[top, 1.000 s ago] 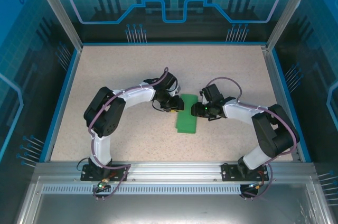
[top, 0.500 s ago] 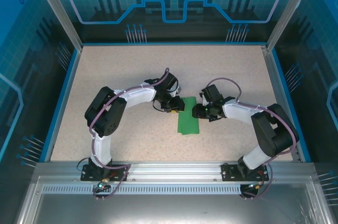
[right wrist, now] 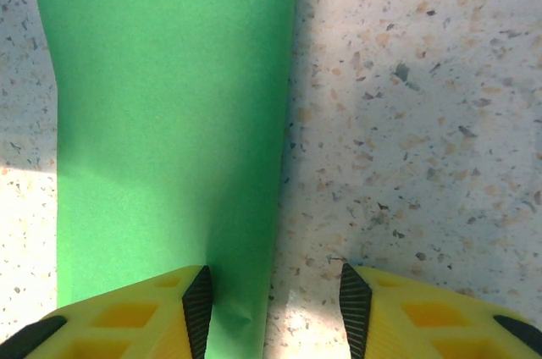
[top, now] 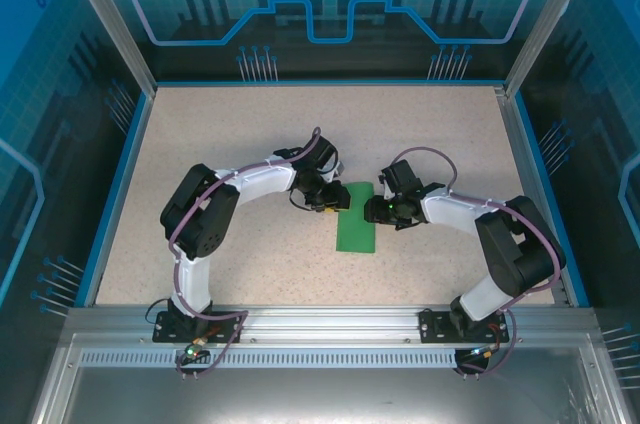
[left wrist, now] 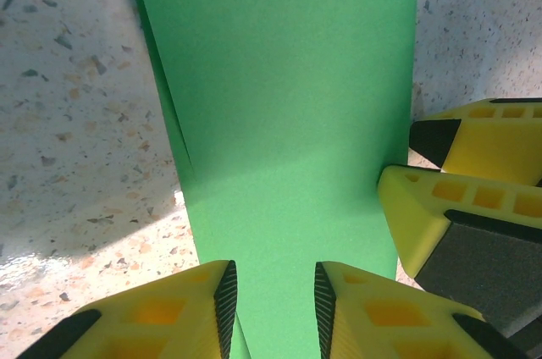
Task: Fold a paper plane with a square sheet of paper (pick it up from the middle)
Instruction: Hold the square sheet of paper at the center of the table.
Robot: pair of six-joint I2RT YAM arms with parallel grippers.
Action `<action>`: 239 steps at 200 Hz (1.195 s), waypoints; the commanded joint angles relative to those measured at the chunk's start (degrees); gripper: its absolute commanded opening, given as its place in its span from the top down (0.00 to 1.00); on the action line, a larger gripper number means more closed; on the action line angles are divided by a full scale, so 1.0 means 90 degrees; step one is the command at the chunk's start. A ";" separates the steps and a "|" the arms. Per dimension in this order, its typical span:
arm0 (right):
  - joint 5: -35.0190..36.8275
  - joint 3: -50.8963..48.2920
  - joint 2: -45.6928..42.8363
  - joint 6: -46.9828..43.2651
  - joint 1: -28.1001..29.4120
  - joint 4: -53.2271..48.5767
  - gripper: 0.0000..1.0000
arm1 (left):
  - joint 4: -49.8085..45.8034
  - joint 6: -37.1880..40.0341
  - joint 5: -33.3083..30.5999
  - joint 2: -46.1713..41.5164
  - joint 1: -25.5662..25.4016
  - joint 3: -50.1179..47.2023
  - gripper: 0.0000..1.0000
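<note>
Compared with 1 second ago, your right gripper (top: 372, 210) sits a touch closer to the left gripper (top: 335, 204), and the square sheet of paper (top: 356, 232) lies shifted slightly away from the left gripper.

The sheet, already folded into a narrow strip, lies flat on the table (top: 230, 124) just beside the left gripper, and its far end runs between the left gripper and the right one. The left gripper's jaws stand partly apart with the strip flat beneath them and nothing pinched. The right gripper's jaws are also apart and straddle the long edge farthest from the left gripper, 1 finger over paper and 1 over bare table.

Expect the paper to be very light, thin and limp. It should keep a crease, skate easily on the smooth top and crumple under a hard pinch; a small wrinkle already shows beside the right finger. Take it at the middle of a long edge, where the layers stack, while the left gripper pins it.
</note>
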 commanded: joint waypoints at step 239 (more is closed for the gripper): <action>0.0351 0.0344 0.0479 0.0263 0.0400 0.0075 0.49 | -0.0346 0.0002 -0.0416 -0.0414 -0.0050 -0.0114 0.66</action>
